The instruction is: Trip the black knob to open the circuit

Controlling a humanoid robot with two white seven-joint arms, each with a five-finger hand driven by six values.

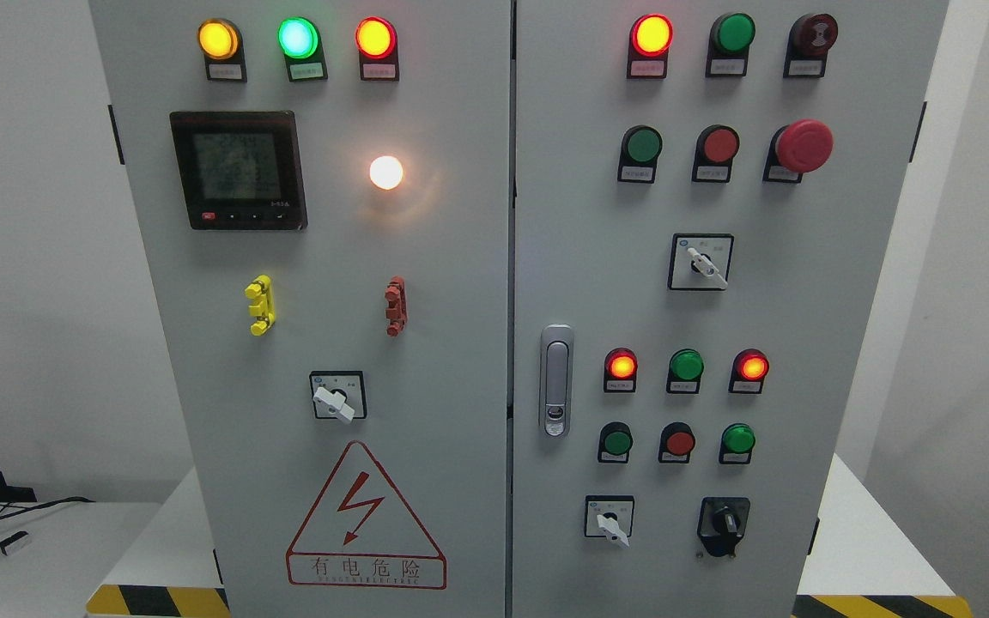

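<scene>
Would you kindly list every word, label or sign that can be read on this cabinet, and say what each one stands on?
"有电危险": on the red-bordered warning triangle with a lightning bolt, low on the left door.
A line of small print beneath those characters: too blurred to read.
Digital meter screen: figures too faint to read.
Label plates under the lamps and buttons: too small to read.
Markings around the black knob: none legible.

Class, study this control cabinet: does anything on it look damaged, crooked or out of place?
Nothing stands out. The doors are shut, and the lamps, buttons and black knob at lower right sit intact in even rows. No robot hand is in view.
</scene>
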